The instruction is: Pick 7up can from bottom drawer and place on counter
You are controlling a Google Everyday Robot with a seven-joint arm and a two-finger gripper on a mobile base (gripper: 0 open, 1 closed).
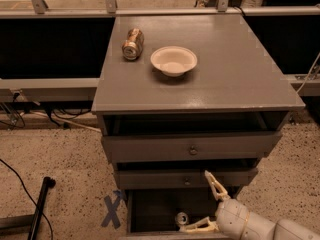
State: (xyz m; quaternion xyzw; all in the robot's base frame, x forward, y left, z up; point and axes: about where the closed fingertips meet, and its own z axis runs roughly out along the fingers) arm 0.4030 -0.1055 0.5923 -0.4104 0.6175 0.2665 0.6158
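Observation:
The 7up can [181,218] stands upright inside the open bottom drawer [150,211], its silver top showing against the dark interior. My gripper [201,204] is open at the drawer's right side. Its lower finger [197,227] lies just in front of the can and its upper finger [215,185] points up over the middle drawer's front. The can is not held. The counter [235,69] is the wide grey top of the cabinet above.
A gold-brown can [133,43] lies on its side at the counter's back left. A white bowl [173,60] sits beside it. A blue X mark [113,210] is on the floor left of the drawer. A black pole [41,204] lies at the lower left.

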